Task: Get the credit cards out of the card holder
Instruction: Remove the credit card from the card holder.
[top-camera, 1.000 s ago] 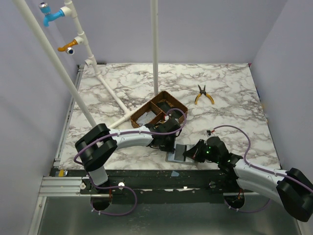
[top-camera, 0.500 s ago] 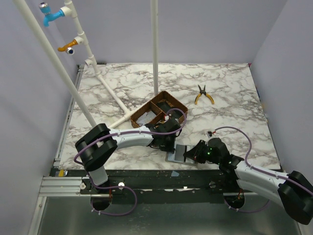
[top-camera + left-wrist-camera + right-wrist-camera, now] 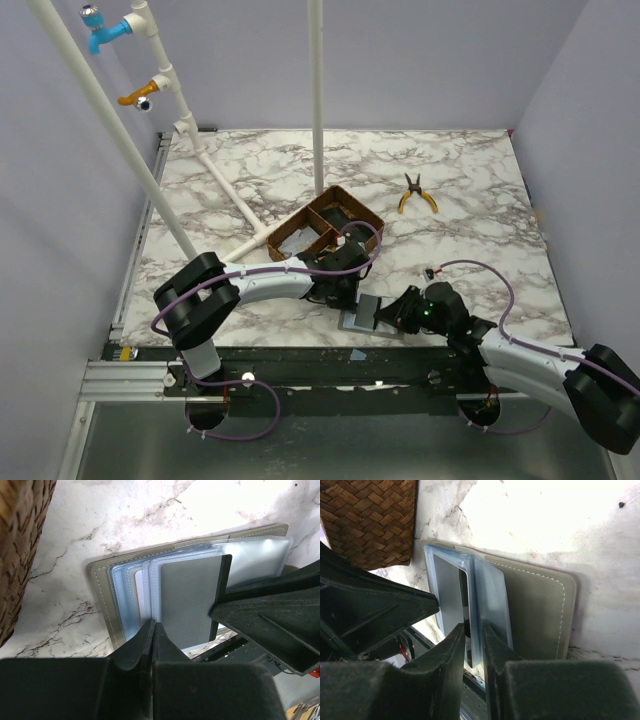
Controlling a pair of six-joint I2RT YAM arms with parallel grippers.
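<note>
Pinning the open card holder (image 3: 535, 610) at the counter's (image 3: 470, 210) near edge, the left tool (image 3: 151, 626) presses with tips together; the right tool (image 3: 474, 630), narrowly apart, straddles a sleeved credit card (image 3: 447, 595), apparently to pull it free.

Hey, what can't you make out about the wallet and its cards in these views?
1. How many credit cards are inside: wrist views, overlapping cloudy sleeves hide them.
2. The card holder's lower edge: left wrist view, left gripper covers it.
3. Whether the right gripper touches a sleeve: right wrist view, its fingers hide the contact.
4. Cards in top view: too small, grippers overhang.
</note>
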